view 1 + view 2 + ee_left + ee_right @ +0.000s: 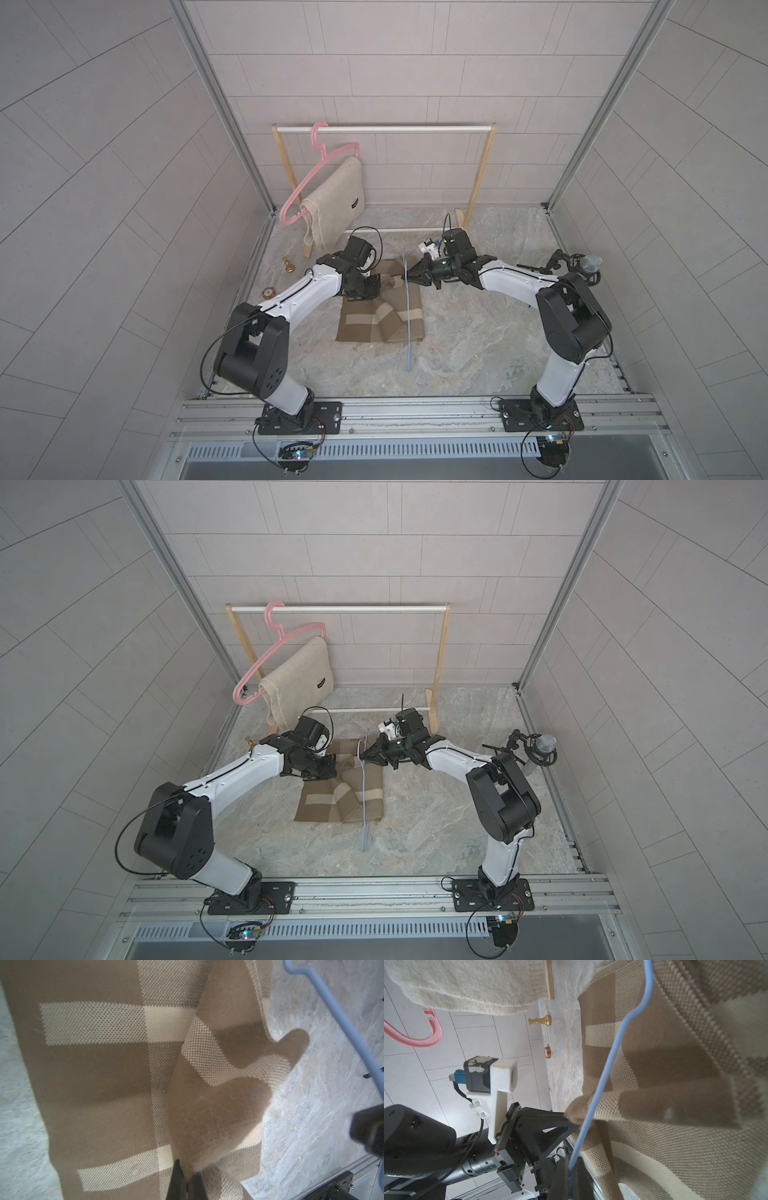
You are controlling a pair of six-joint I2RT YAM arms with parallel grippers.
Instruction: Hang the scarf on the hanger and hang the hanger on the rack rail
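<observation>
The left gripper (187, 1182) is clenching a raised fold of the scarf (376, 318) – its two dark fingers are pressing together with the brown knit bunched between them. In the right wrist view, its tip is pinching that same fold just beside the blue wire. The right gripper (405, 276) is gripping the blue hanger (409, 320) with its jaws fully closed on the thin wire near the hook end.

The scarf, brown with cream checks, is lying on the table (490, 340) between the two arms, in front of the rack (386, 129). It is partly folded over itself, and the pinched fold near its middle is lifting. In both top views the hanger is showing edge-on as a thin line. It is running over the scarf's right part and past its near edge, and I cannot tell whether its lower end is touching the table.

Bare stone is stretching to the right of the scarf and in front of it, up to the metal rail holding the arm bases. On the left there is less room: a brass pawn (287, 266) and a small round disc (268, 293) are sitting near the table's left edge. On the rack a pink hanger (318, 166) is carrying a cream cloth (336, 199) at the left end of the rail. A microphone (590, 262) is standing at the right edge, behind the right arm.
</observation>
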